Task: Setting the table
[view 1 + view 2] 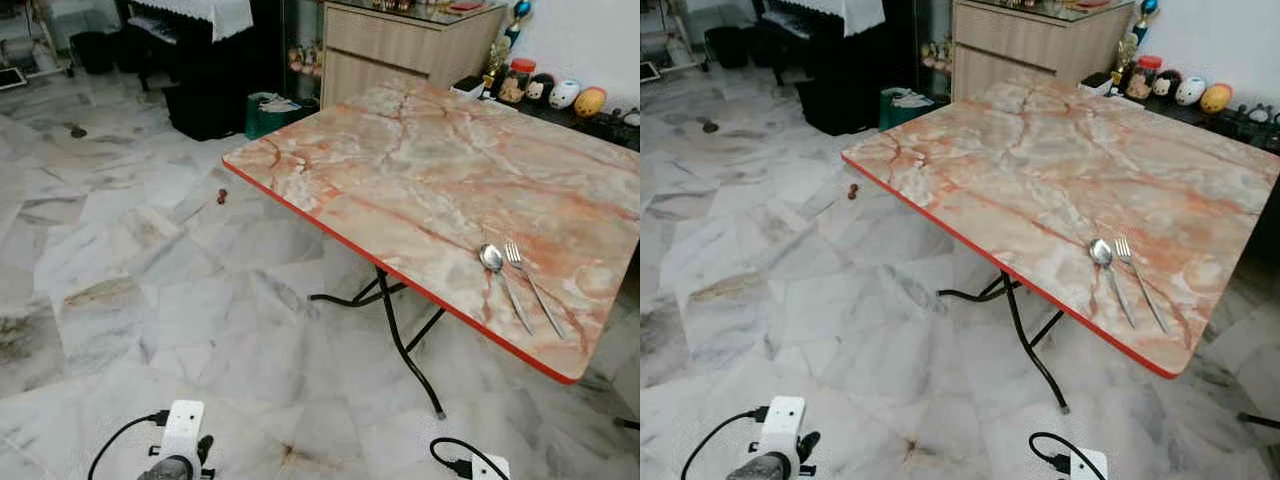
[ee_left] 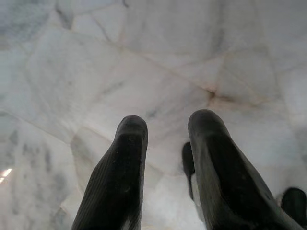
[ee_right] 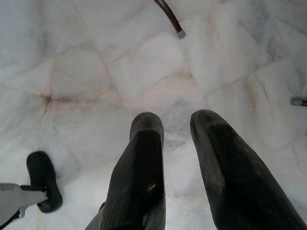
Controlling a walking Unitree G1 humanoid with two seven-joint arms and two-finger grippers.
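Spoon (image 1: 491, 258) and fork (image 1: 514, 254) lie side by side on the desk (image 1: 400, 170), near its red front edge. Both arms hang over the floor (image 1: 150, 300): left end effector (image 2: 165, 125) and right end effector (image 3: 176, 123) spread, empty. Looks between placements; next move likely fetching another item.

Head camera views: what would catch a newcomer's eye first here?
A folding table with a pink marbled top and red edge stands to the right on the pale marble floor. A spoon and fork lie side by side near its close corner. Both arms hang low, the left gripper and right gripper open over the floor.
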